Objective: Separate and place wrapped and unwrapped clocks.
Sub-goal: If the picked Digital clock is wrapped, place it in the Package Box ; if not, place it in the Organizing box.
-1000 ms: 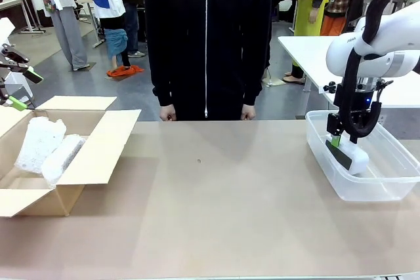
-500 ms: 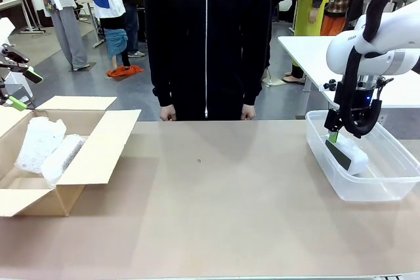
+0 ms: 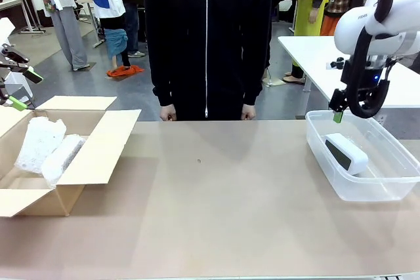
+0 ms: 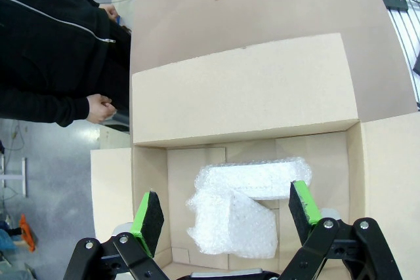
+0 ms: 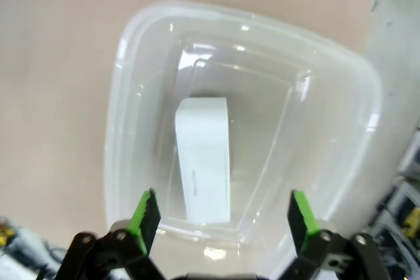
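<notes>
Cardboard box (image 3: 79, 155) at surface (image 3: 216, 214) left edge, two wrapped clocks (image 3: 47, 145) inside, touching side by side. Plastic tub (image 3: 367, 188) at right edge, bare clock (image 3: 346, 152) lying in it. Person (image 3: 207, 37) behind the far edge, centre. Middle between box and tub bare

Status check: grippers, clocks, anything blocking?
Left gripper open over cardboard box holding two bubble-wrapped bundles. Right gripper open, empty, above clear plastic tub holding bare white clock. Nothing blocking.

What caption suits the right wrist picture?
Open right gripper above the unwrapped clock lying in the clear plastic bin.
</notes>
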`<state>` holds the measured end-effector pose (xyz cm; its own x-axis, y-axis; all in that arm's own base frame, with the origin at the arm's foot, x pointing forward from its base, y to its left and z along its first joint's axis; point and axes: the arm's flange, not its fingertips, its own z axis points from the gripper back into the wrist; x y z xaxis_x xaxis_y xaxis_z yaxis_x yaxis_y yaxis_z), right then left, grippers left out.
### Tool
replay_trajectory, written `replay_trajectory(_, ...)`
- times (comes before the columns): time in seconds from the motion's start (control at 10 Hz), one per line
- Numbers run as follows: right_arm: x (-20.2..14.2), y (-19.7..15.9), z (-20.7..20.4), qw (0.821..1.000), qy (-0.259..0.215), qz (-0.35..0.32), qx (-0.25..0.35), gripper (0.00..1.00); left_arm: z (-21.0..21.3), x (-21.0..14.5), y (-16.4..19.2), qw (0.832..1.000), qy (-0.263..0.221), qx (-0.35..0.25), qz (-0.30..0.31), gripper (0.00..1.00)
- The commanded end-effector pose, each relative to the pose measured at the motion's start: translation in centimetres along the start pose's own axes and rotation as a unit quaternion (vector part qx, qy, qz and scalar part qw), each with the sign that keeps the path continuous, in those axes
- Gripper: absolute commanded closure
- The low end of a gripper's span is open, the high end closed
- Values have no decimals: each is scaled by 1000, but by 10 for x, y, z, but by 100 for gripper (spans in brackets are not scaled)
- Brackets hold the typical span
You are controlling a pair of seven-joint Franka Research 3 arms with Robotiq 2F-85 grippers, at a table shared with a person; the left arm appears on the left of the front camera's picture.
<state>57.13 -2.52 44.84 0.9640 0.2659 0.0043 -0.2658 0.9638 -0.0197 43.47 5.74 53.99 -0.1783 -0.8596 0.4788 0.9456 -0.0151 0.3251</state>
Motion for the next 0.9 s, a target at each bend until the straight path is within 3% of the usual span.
replay_trajectory(0.0, -7, -1, 15, 1000, -18, -18, 0, 0, 1, 0, 0, 1000, -7, -1, 1, 0)
replay_trajectory(0.3, -12, -6, 39, 998, -51, -26, 4, 0, 1, 0, 0, 1000, -7, -1, 1, 0)
replay_trajectory(0.8, -12, -7, 44, 999, -43, -16, -2, 0, 1, 0, 0, 1000, -7, -1, 1, 0)
